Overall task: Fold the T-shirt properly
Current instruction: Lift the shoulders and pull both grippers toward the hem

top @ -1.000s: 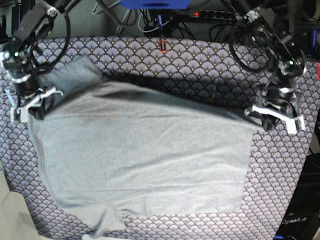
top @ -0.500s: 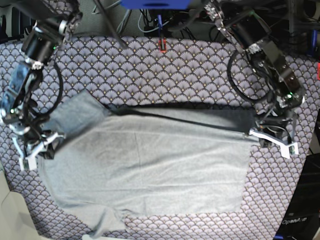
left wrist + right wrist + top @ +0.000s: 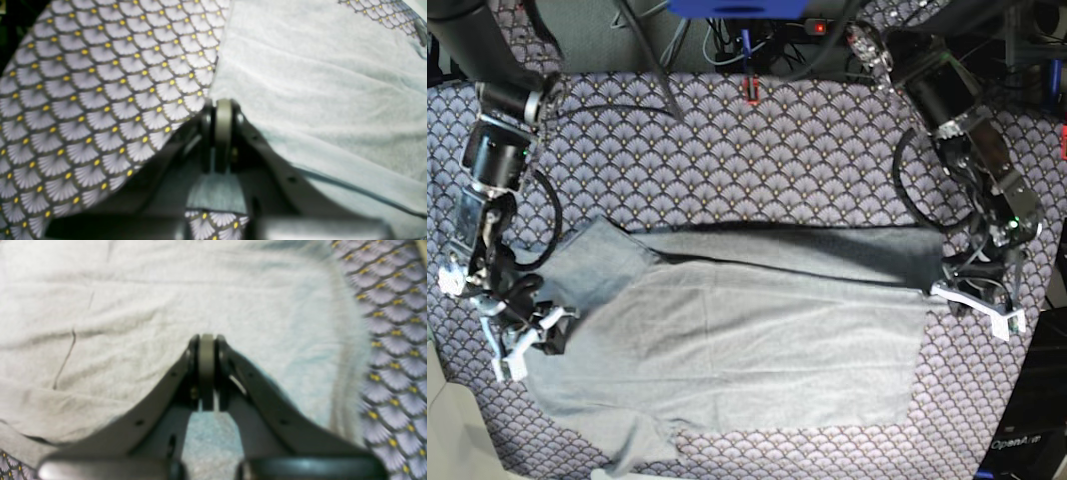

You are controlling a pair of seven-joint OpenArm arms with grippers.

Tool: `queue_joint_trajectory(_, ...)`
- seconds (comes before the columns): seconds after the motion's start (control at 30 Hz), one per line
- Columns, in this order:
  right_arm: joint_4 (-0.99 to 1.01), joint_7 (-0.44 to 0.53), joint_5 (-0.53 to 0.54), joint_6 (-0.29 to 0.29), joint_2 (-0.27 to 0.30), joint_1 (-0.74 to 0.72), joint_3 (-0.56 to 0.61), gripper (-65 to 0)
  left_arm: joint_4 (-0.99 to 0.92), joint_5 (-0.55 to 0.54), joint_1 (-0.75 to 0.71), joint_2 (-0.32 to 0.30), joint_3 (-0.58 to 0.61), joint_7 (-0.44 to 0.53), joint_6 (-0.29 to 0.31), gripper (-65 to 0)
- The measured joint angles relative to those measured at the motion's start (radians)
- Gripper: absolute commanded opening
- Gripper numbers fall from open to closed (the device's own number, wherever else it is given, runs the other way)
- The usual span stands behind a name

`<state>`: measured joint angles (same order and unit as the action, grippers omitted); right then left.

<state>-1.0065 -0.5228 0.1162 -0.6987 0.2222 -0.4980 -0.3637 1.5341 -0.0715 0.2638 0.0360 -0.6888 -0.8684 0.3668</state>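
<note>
The light grey T-shirt (image 3: 747,350) lies across the middle of the patterned table cloth (image 3: 757,170), with its far edge doubled over as a darker band (image 3: 827,250). My left gripper (image 3: 972,298) is shut on the shirt's right edge. In the left wrist view the closed gripper (image 3: 223,106) pinches the shirt (image 3: 317,83) at its border. My right gripper (image 3: 527,340) is shut on the shirt's left edge beside a sleeve (image 3: 592,255). In the right wrist view the shut gripper (image 3: 206,340) sits over the fabric (image 3: 133,306).
Another sleeve (image 3: 642,445) hangs at the table's front edge. A red marker (image 3: 752,90), cables and a power strip (image 3: 827,28) lie behind the table. A black box (image 3: 1017,440) stands beyond the front right corner.
Both grippers have moved toward the front of the table, pulling the shirt's far edge with them. The visible shirt has become shorter front to back, with a doubled band along the back.
</note>
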Motion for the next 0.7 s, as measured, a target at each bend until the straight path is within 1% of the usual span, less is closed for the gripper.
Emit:
queue_joint_trajectory(0.2,0.167,0.095,-0.004,0.000,0.055,-0.095,0.043,-65.0,-0.041,0.001,0.003,-0.020,0.003,-0.003,0.000,-65.0)
queue_joint_trajectory(0.33,0.238,0.128,0.003,0.000,0.075,-0.146,0.050,-65.0,-0.043,0.001,0.003,-0.020,0.001,-0.003,0.000,-65.0)
queue_joint_trajectory(0.43,0.277,0.141,0.003,0.000,0.080,-0.169,0.061,-65.0,-0.043,0.001,0.010,-0.022,0.003,-0.004,0.000,-65.0)
queue_joint_trajectory(0.57,0.279,0.146,0.003,0.000,0.082,-0.172,0.073,-65.0,-0.045,0.000,0.046,-0.022,0.004,0.002,0.000,-65.0)
queue_joint_trajectory(0.7,0.280,0.156,0.003,0.000,0.081,-0.172,0.073,-65.0,-0.090,0.000,0.068,-0.023,0.005,0.000,0.000,-65.0)
